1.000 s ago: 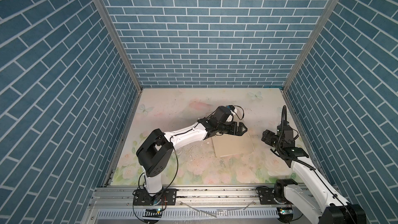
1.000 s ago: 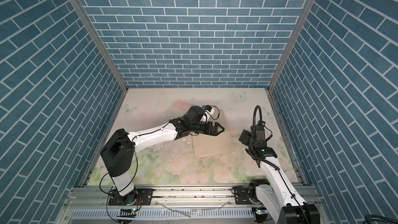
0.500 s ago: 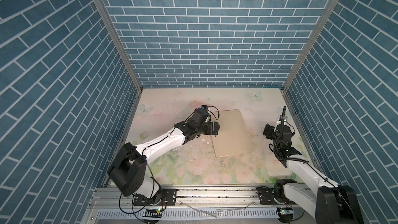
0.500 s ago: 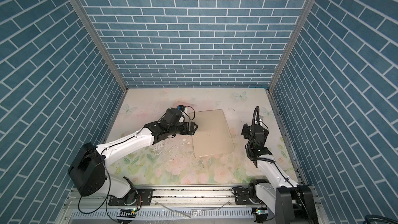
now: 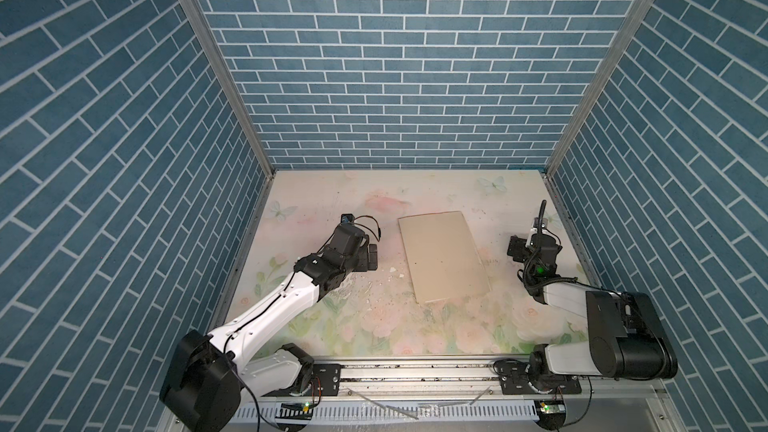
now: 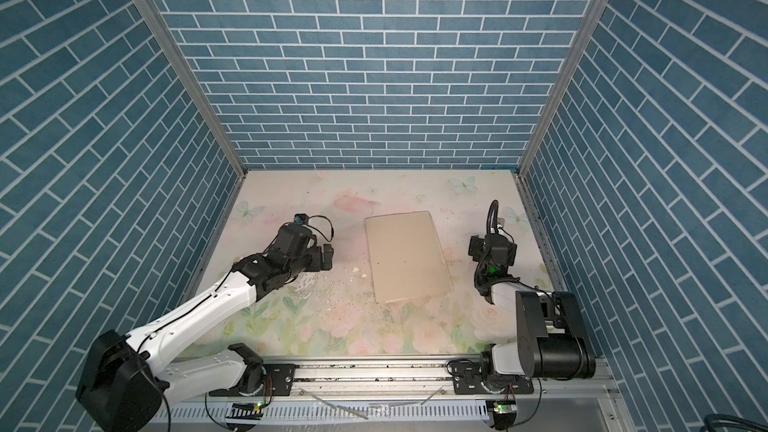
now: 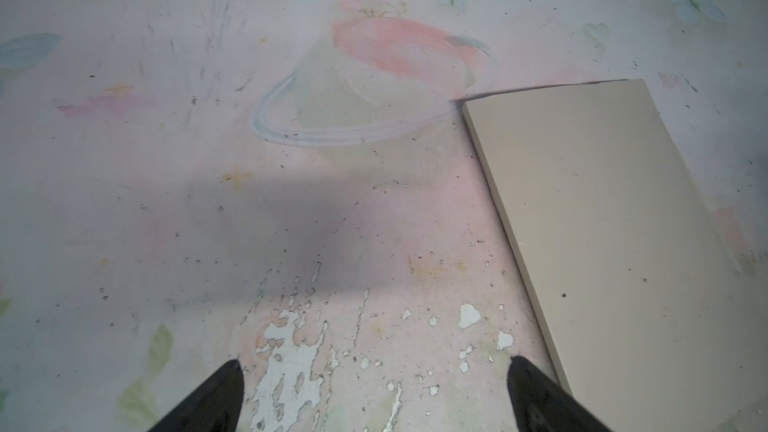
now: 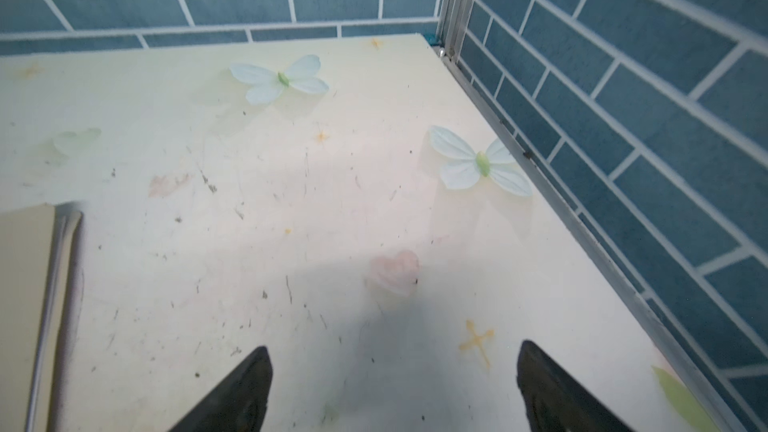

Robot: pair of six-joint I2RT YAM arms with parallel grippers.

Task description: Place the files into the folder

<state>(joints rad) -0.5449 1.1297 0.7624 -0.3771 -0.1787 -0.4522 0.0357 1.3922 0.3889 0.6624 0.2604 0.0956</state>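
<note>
The tan folder (image 5: 442, 257) (image 6: 407, 257) lies shut and flat on the flowered table, in the middle in both top views. The files are hidden in every view. My left gripper (image 5: 372, 257) (image 6: 328, 257) hovers low to the left of the folder, apart from it, jaws open and empty. In the left wrist view the folder (image 7: 623, 222) lies beside the open left gripper (image 7: 376, 367). My right gripper (image 5: 514, 249) (image 6: 476, 249) stands open and empty to the folder's right. In the right wrist view the right gripper (image 8: 392, 351) is over bare table and the folder's edge (image 8: 20, 305) shows.
Blue brick walls close the table on three sides, and a metal rail (image 8: 582, 218) runs along the right edge close to the right gripper. Peeled white patches (image 7: 286, 351) mark the table cover under the left gripper. The arms' base rail (image 5: 415, 371) crosses the front.
The left gripper has drawn back leftward off the folder, which now lies fully in view. The right gripper has moved toward the back wall, and its jaws have widened.
</note>
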